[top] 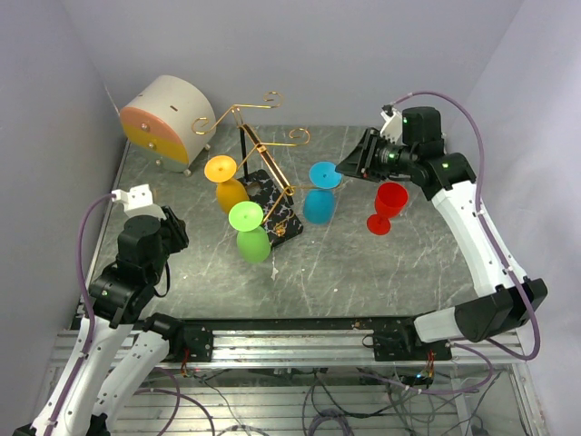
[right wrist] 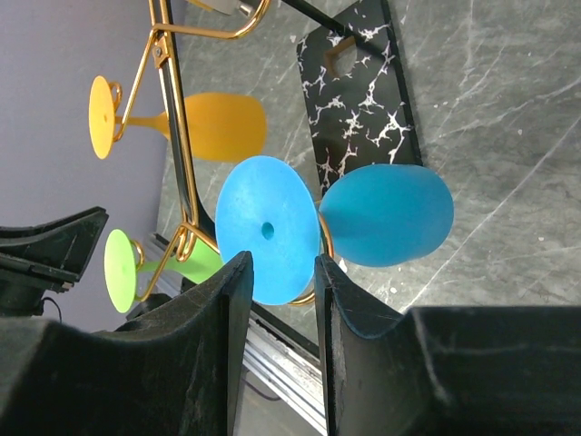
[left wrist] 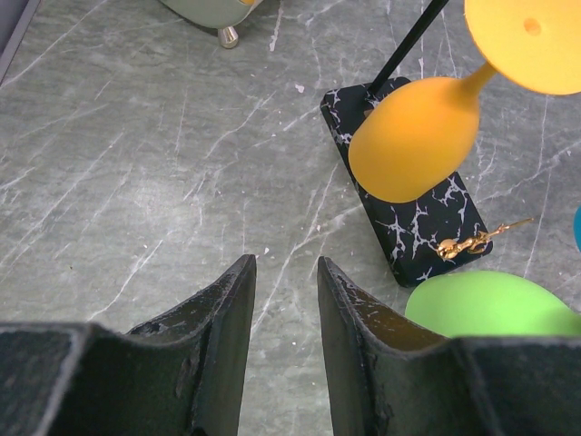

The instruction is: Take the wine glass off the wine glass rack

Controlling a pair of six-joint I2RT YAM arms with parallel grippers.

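Observation:
The wine glass rack [top: 263,150] has gold scroll arms, a black post and a black marble base [top: 272,207]. Three wine glasses hang upside down from it: orange [top: 229,186], green [top: 251,234] and blue [top: 320,202]. My right gripper [top: 347,169] is open right beside the blue glass's foot. In the right wrist view that foot disc [right wrist: 268,229] faces the open gripper [right wrist: 280,263], just beyond the fingertips and not clamped. My left gripper [top: 180,232] hangs open and empty over the table left of the rack; its wrist view [left wrist: 286,265] shows the orange bowl [left wrist: 413,136] and the base [left wrist: 408,213].
A red wine glass [top: 388,207] stands upright on the table under my right arm. A round beige-and-orange drawer box [top: 168,123] sits at the back left corner. Walls close in the left, back and right sides.

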